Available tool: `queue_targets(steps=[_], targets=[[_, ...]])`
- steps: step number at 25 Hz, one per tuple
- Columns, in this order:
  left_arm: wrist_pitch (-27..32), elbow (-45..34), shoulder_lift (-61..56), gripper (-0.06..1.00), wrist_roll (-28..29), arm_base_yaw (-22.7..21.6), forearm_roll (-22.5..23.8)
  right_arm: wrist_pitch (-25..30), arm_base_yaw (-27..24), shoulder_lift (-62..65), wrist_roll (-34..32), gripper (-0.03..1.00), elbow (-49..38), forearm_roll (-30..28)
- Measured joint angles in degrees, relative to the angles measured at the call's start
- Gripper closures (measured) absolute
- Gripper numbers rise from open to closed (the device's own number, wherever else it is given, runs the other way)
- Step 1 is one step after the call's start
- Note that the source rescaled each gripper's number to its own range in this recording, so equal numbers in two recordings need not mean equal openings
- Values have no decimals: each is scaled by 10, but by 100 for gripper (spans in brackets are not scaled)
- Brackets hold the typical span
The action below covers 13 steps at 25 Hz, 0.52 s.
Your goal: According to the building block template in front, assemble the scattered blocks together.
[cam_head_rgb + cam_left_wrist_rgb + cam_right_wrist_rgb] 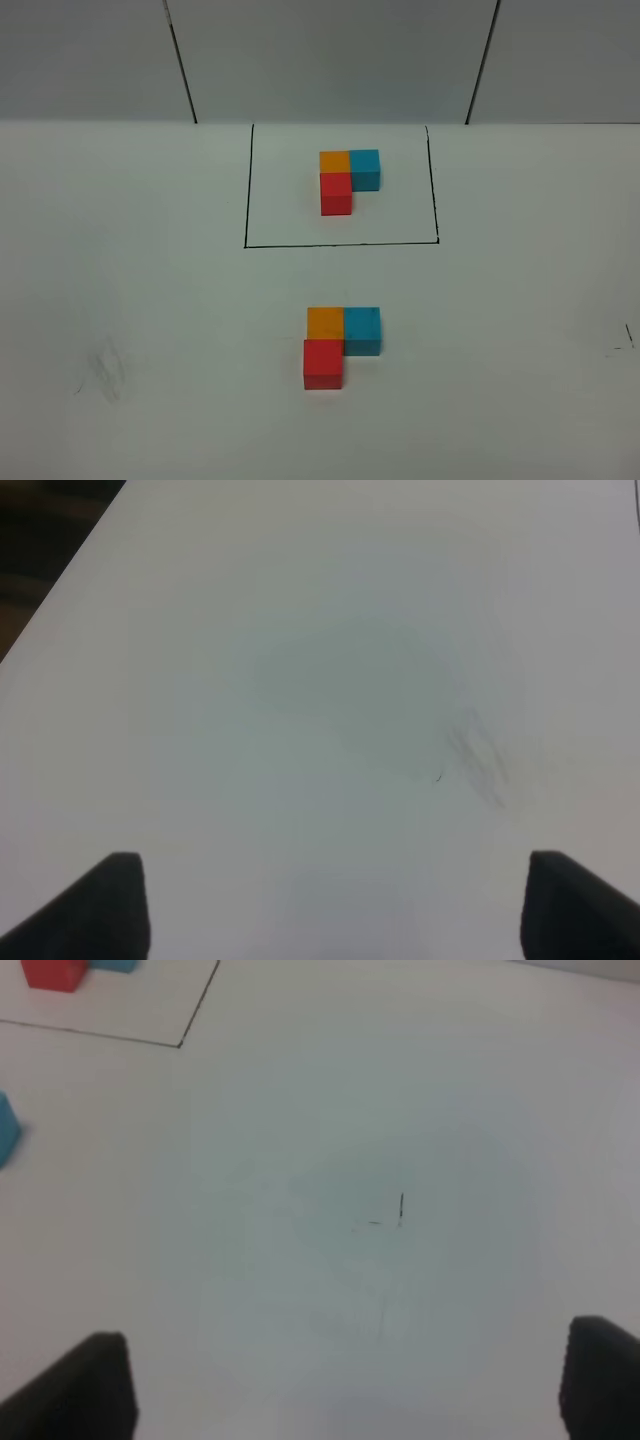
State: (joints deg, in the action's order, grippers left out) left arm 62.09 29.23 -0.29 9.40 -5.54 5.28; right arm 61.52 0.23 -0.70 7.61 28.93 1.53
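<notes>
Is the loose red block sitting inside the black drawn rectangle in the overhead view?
No, the loose red block lies on the bare table nearer the camera, outside the black rectangle, which frames only the template.

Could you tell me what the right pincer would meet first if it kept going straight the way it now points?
Nothing but bare table, as far as the view shows. The right pincer is open, facing only a small pen mark. The blue block and the template lie off to one side, though depth is unclear.

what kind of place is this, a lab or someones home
Probably a lab test bench, not a home: a bare white table, a black hand-drawn rectangle framing a block template, and a matching block trio.
</notes>
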Motion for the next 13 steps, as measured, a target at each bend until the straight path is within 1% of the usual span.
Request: queue_targets(steps=[13], targets=[[0,0,0,12,0,0,0,0,0,0,0,40,0,1]])
